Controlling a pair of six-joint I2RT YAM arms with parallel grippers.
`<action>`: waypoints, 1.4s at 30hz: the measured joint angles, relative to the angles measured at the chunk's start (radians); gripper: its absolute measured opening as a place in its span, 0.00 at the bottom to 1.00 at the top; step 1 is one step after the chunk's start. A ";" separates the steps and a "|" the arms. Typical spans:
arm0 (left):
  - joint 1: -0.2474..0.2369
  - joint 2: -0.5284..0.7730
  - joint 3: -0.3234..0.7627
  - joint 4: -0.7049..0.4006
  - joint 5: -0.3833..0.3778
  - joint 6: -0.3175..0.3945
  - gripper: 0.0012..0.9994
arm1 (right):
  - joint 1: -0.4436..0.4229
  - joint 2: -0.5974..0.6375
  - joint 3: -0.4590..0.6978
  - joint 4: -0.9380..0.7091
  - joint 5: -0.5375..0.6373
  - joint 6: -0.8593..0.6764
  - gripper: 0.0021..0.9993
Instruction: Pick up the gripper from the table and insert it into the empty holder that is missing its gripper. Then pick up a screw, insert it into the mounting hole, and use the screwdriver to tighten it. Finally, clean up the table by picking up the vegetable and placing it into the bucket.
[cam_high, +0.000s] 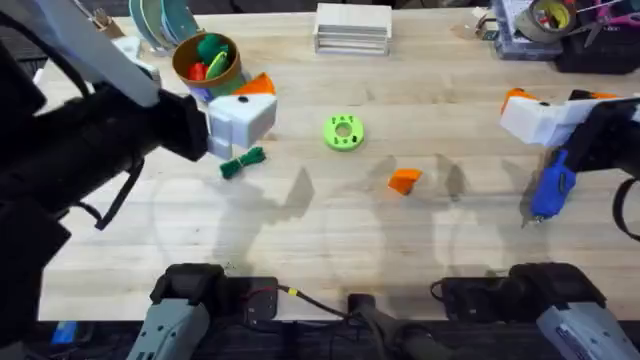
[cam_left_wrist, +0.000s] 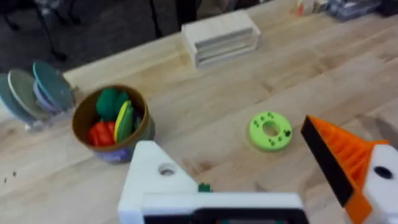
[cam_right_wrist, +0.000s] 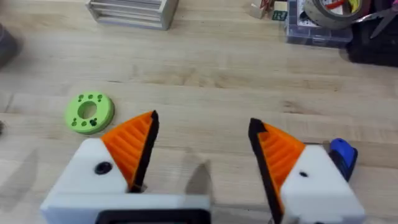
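A loose orange ribbed gripper (cam_high: 404, 180) lies mid-table, right of the lime-green disc (cam_high: 343, 131). My left gripper (cam_high: 245, 108) (cam_left_wrist: 227, 134) hovers open in front of the bucket (cam_high: 207, 60) (cam_left_wrist: 112, 121). One of its fingers is a bare white holder (cam_left_wrist: 163, 177) with a hole; the other carries an orange pad. The dark green vegetable (cam_high: 242, 162) lies just below it, and only a sliver of the vegetable (cam_left_wrist: 204, 186) shows past the holder. My right gripper (cam_high: 555, 105) (cam_right_wrist: 202, 134) is open and empty at the far right, above the blue screwdriver (cam_high: 552, 185) (cam_right_wrist: 342, 155) lying on the table. A screw is out of view.
The bucket holds toy food. Plates (cam_high: 160, 20) stand behind it, a white slatted box (cam_high: 352, 28) sits at the back centre, and a tape roll with clutter (cam_high: 550, 18) is at the back right. Cables (cam_high: 300, 295) run along the front edge.
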 joint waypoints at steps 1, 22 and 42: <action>0.000 0.000 0.000 0.018 0.013 0.000 0.99 | 0.000 0.000 0.000 0.000 0.000 0.000 0.95; -0.124 -0.131 -0.210 0.419 0.101 0.001 1.00 | 0.000 0.000 0.000 0.000 0.000 0.000 0.95; -0.165 -0.508 -0.683 0.786 0.009 0.001 0.99 | 0.000 0.000 0.000 0.000 0.000 0.000 0.95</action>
